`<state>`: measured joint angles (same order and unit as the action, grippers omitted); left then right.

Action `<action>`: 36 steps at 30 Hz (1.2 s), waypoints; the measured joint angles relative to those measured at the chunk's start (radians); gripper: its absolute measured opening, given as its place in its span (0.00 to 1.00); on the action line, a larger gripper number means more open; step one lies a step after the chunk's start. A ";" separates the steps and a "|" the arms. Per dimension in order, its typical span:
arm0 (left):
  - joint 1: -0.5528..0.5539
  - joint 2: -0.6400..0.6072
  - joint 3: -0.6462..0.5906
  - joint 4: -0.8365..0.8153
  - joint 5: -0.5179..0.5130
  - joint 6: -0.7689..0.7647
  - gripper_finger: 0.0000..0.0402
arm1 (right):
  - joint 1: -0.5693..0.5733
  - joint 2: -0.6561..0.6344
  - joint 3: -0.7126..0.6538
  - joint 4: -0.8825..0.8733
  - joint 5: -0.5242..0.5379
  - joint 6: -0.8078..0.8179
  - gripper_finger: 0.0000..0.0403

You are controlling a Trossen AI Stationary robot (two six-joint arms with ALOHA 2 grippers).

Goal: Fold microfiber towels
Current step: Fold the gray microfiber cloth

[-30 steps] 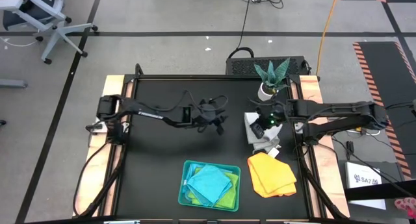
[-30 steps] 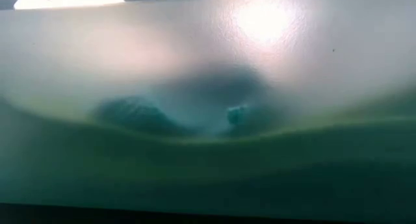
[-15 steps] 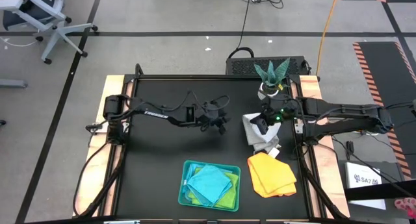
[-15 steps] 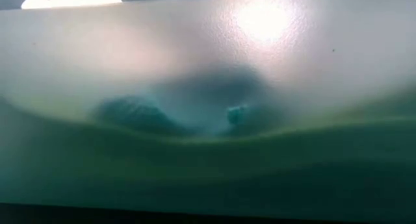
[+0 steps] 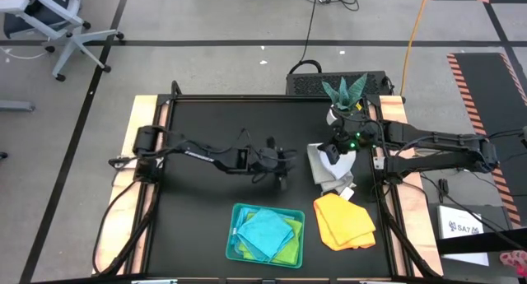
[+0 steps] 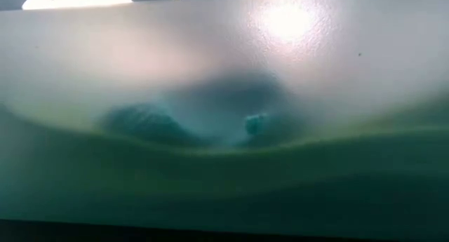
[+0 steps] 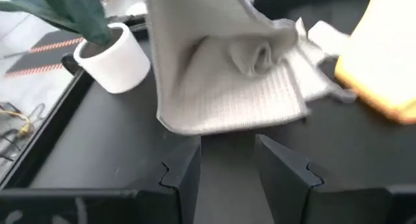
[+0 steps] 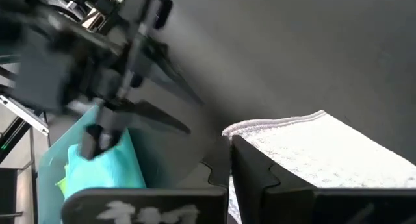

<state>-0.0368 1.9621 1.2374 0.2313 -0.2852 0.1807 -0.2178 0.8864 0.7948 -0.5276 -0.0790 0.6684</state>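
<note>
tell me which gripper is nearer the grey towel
Right. The right gripper holds up the edge of the grey towel, fingers shut. The left gripper is beside it, apart, fingers open toward its edge.

Pretty sure I work in a robotics lab or test bay, not anybody's home. My black table (image 5: 206, 202) sits on a bare grey floor (image 5: 206, 66) marked with dark tape lines, cables (image 5: 317, 12) snake across it, there's hazard-striped matting (image 5: 473, 82) off to one side and a rolling office chair (image 5: 49, 25) parked in the corner.
</note>
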 joint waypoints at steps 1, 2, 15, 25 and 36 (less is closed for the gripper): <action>0.000 0.022 -0.001 0.036 0.005 0.024 0.37 | 0.000 0.000 0.000 0.000 0.000 0.001 0.00; -0.001 0.038 -0.001 0.068 0.019 0.045 0.37 | 0.000 0.000 0.000 0.001 0.000 0.004 0.00; -0.048 0.164 0.000 0.242 0.110 0.201 0.37 | 0.001 0.015 0.000 0.030 0.031 0.044 0.00; -0.067 0.177 0.000 0.210 0.100 0.173 0.37 | -0.040 0.272 0.000 0.379 -0.069 -0.055 0.00; -0.067 0.177 0.000 0.208 0.097 0.125 0.37 | -0.132 0.398 0.001 0.743 -0.240 -0.043 0.00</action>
<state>-0.1037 2.1387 1.2373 0.4388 -0.1879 0.3054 -0.3496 1.2847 0.7956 0.2152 -0.3195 0.6252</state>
